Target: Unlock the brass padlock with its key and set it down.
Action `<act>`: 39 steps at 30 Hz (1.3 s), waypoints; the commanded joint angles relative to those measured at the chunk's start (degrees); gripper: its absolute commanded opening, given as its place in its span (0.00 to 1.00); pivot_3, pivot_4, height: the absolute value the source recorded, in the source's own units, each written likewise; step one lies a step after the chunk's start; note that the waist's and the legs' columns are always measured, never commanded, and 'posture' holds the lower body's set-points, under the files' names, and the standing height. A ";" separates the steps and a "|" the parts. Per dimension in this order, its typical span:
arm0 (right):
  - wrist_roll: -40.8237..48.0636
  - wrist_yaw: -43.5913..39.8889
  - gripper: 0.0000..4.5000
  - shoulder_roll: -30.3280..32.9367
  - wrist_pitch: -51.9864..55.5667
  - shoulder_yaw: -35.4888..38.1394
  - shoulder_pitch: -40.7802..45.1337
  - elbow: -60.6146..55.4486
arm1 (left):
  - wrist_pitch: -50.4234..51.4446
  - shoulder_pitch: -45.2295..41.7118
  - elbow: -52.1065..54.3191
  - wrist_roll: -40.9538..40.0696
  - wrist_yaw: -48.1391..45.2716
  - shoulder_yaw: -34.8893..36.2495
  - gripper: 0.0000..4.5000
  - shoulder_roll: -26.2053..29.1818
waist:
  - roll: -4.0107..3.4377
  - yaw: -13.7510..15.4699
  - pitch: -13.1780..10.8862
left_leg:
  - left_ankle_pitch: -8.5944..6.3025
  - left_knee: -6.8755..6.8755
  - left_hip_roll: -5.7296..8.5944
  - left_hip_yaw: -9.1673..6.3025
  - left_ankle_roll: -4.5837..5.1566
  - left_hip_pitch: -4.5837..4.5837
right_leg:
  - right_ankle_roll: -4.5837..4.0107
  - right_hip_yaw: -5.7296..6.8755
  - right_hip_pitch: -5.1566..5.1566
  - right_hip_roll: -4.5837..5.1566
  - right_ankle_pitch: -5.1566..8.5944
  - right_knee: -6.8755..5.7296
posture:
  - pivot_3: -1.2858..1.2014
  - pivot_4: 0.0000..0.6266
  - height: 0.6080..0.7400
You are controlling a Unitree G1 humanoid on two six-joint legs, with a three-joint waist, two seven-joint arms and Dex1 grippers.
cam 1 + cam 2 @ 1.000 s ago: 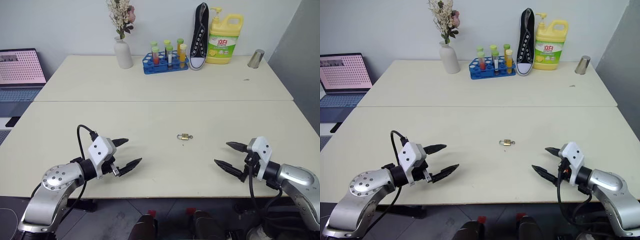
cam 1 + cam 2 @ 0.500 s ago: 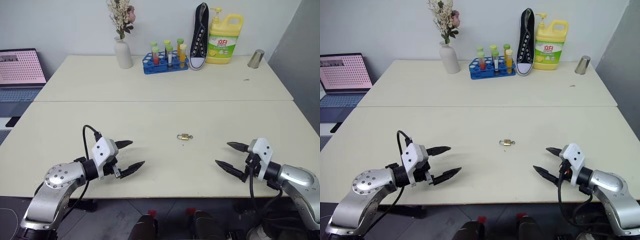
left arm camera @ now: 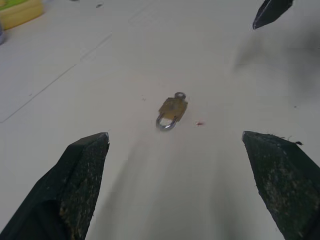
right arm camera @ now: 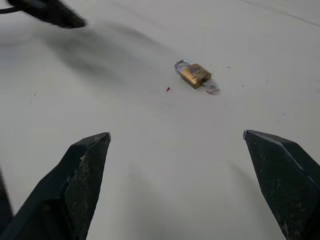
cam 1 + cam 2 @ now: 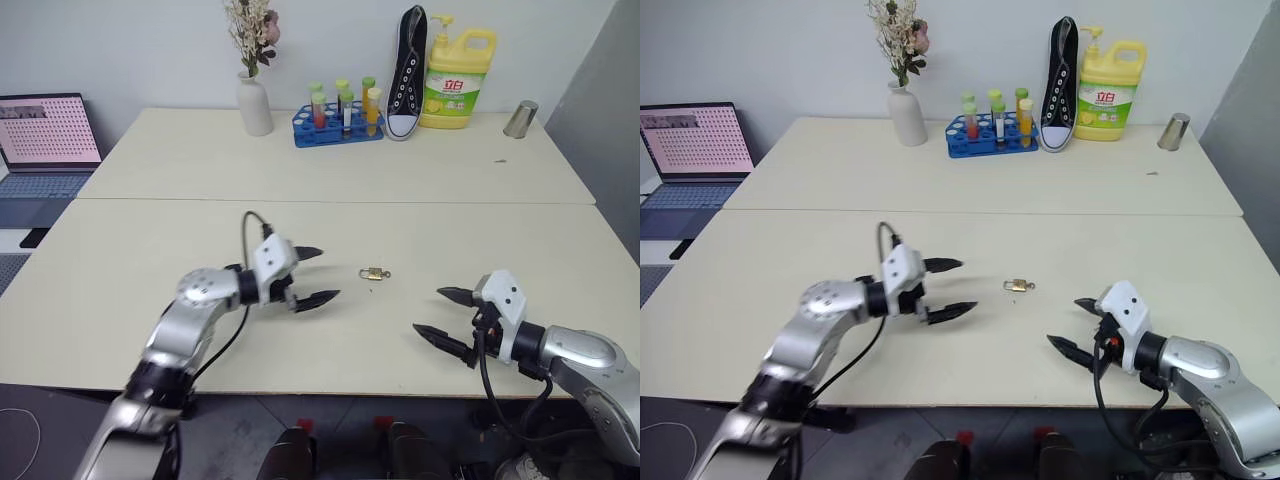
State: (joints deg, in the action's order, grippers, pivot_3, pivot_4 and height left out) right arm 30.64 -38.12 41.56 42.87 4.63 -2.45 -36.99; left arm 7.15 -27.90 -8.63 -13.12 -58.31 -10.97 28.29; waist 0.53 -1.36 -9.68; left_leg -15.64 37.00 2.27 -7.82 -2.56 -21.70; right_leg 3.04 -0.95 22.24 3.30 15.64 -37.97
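Flat on the table, the brass padlock [image 5: 373, 273] lies between the wide-spread left hand [image 5: 313, 275] and right hand [image 5: 440, 313].

Table [image 5: 150, 230]: brass padlock [image 5: 373, 272] w/ key [image 4: 210, 87], prob. inserted.

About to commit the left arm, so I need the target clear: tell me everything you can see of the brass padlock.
The brass padlock is a tiny golden-yellow metal block with a thin silvery U-shaped shackle at one end, which looks seated in the body. At the other end a small silvery piece, apparently the key, sticks out. The lock lies flat on the cream table, between the left gripper and the right gripper, nearer the left. Neither touches it; only the tabletop does. A tiny red speck lies close beside it.
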 commanded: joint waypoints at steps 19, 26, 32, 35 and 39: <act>16.03 20.58 0.99 -4.32 30.22 12.30 4.81 -15.75 | -22.15 -28.71 -55.73 17.89 -6.58 -7.80 1.00 -17.14 | 0.11 -0.47 -0.04 | 0.00 0.02 0.04 -0.01 0.03 -0.05 | 0.03 0.04 0.06 0.01 0.01 -0.08 | 0.52 0.24 1.00; 18.32 22.65 1.00 -4.88 30.63 13.46 5.09 -15.66 | -17.76 -29.39 -58.19 20.15 -8.91 -8.05 0.61 -15.24 | 0.14 -0.60 0.01 | 0.00 0.02 0.02 0.00 0.04 0.04 | 0.03 0.02 0.01 -0.01 0.01 -0.13 | 0.52 0.24 1.00; 18.80 22.83 1.00 -4.12 29.90 13.26 5.52 -15.03 | -16.45 -28.36 -58.62 22.76 -8.31 -9.28 0.22 -14.25 | 0.21 -0.73 0.18 | 0.00 -0.01 -0.02 0.02 0.05 0.25 | 0.05 -0.01 -0.13 -0.07 0.02 -0.17 | 0.52 0.24 1.00; 18.34 22.26 1.00 -3.40 29.03 12.84 5.72 -14.81 | -16.83 -27.44 -57.75 22.85 -8.84 -9.21 0.22 -13.88 | 0.29 -0.77 0.25 | 0.00 -0.01 -0.05 0.01 0.05 0.28 | 0.05 -0.01 -0.16 -0.10 0.02 -0.17 | 0.52 0.24 1.00; 15.78 19.49 1.00 -1.26 24.24 10.33 6.24 -14.45 | -23.83 -23.05 -48.71 18.84 -11.41 -6.62 0.22 -11.97 | 0.29 -1.36 0.26 | 0.00 -0.04 -0.08 0.01 0.05 0.31 | 0.05 -0.03 -0.16 -0.13 0.02 -0.16 | 0.52 0.24 1.00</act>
State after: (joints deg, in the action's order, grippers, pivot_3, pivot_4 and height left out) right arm 47.68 -17.04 39.43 70.47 15.51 3.22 -50.78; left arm -14.39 -54.28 -59.66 5.45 -68.27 -17.69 13.91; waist 0.82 -2.72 -9.42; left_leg -15.64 36.95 2.16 -7.81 -2.51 -21.37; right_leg 3.09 -0.99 22.09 3.16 15.66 -38.13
